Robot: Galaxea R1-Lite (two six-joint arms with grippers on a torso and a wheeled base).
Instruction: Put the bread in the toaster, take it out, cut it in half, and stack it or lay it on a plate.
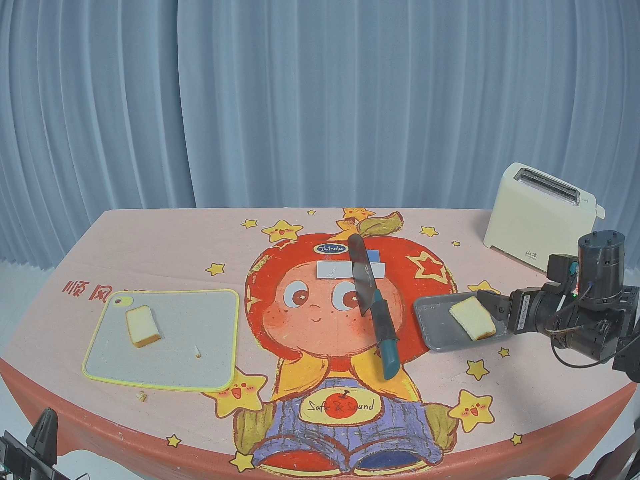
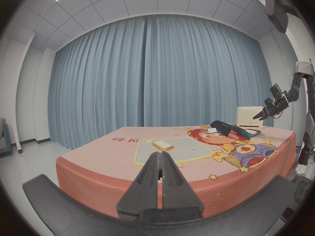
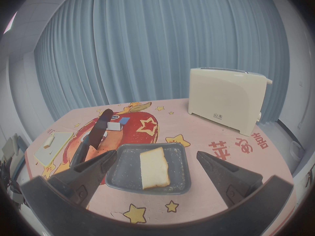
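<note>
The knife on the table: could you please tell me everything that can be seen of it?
The knife has a broad dark blade and a teal handle that looks like plastic. It lies at the middle of the table, between the cutting board and the grey plate, with the handle toward the near edge and the blade pointing away. The blade lies across a small white block. Nothing grips it.

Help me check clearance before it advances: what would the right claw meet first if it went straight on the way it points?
Most likely the bread piece on the grey plate, which lies centred ahead of the open right claw. The claw hangs above the table, tilted down, so depth is uncertain.
</note>
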